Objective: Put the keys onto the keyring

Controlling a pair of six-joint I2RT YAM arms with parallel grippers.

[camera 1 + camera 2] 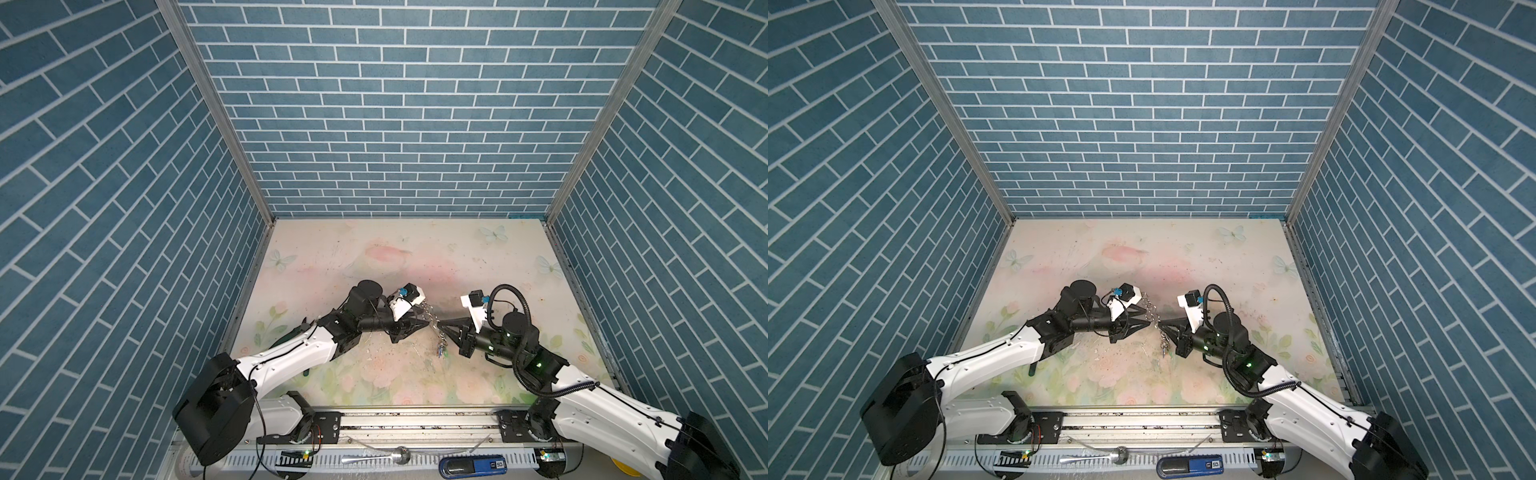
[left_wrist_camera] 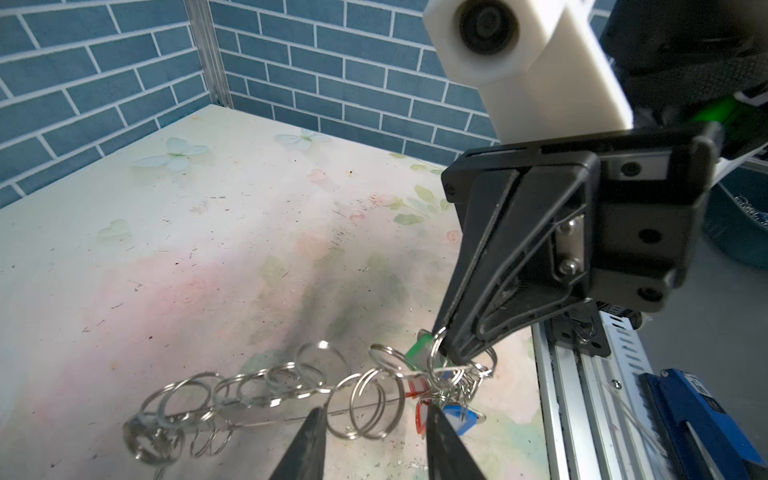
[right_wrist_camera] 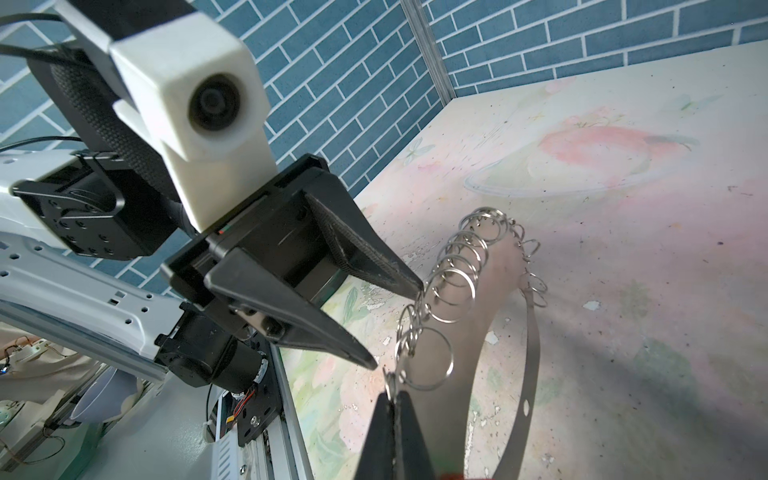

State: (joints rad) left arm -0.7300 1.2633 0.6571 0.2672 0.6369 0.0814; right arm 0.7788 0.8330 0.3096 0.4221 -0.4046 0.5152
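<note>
The keyring (image 3: 533, 365) is held up off the desk (image 1: 374, 257), one of its small rings pinched in the pressed-together jaws of the right end effector (image 2: 457, 351). The left end effector (image 3: 395, 325) is spread, its tips at the chain of rings. Keys (image 2: 453, 411) with green, red and blue tags are seen hanging beside that pinch, and no loose key is made out below, so the task is judged nearly finished. The desk is flower-printed and scuffed, enclosed by blue brick-patterned walls (image 1: 395, 104).
</note>
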